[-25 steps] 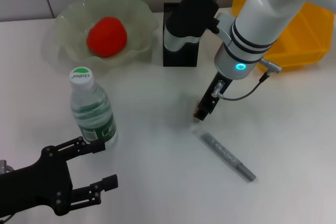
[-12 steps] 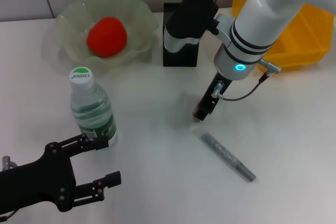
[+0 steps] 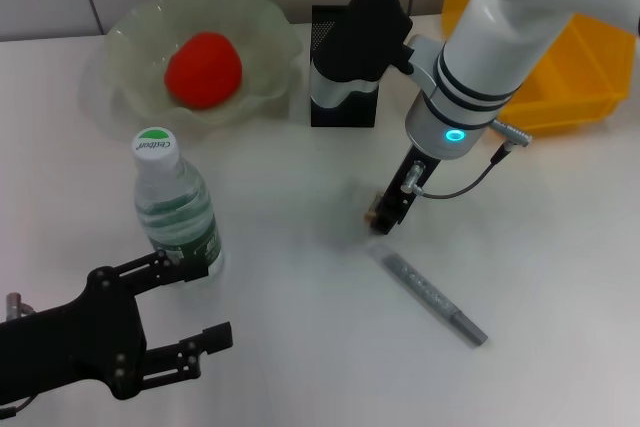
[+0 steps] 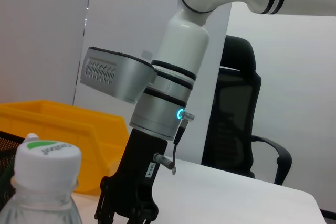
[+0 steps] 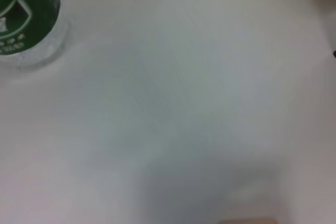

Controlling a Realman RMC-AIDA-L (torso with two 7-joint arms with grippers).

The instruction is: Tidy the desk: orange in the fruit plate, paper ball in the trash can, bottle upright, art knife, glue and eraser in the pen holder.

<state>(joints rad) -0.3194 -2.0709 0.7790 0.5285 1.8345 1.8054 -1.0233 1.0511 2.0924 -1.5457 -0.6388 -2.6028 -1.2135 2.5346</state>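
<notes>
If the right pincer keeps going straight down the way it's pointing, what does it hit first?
Probably the small tan object just beyond the near end of the grey pen-shaped stick; the right pincer hangs close above the desk, though depth is uncertain.

Showing translucent glossy glass in the fruit plate [image 3: 120, 42], clear plastic in the bottle [image 3: 178, 212], black metal mesh in the pen holder [image 3: 325, 29].
</notes>
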